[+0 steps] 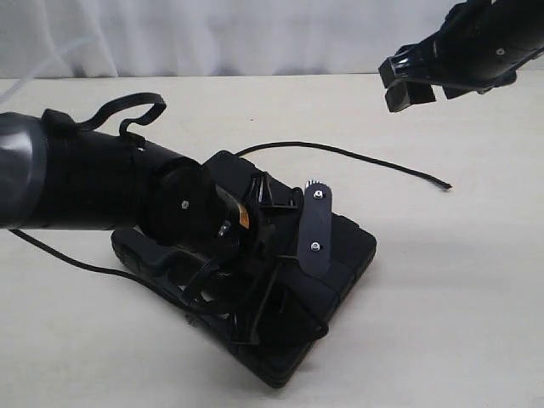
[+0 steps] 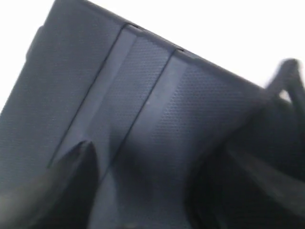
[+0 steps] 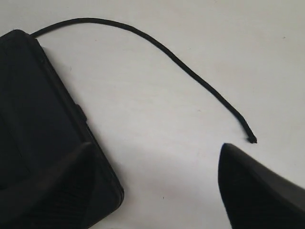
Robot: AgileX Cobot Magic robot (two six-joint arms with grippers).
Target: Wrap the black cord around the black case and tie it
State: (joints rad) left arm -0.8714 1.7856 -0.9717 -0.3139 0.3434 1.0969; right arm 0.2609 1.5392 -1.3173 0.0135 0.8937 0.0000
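Note:
The black case lies flat on the table, its ribbed lid filling the left wrist view. My left gripper hovers low over the lid, its jaws wide apart with a curved black piece between them. From the case's far corner the black cord curves out to the right across the table and ends in a loose tip. Another stretch of cord runs out under the left arm. My right gripper hangs high at the back right, open and empty, above the bare table between the case's edge and the cord's tip.
The light table stretches bare to the right and front of the case. A white curtain closes the back. The left arm's own black cable loop stands up above its forearm.

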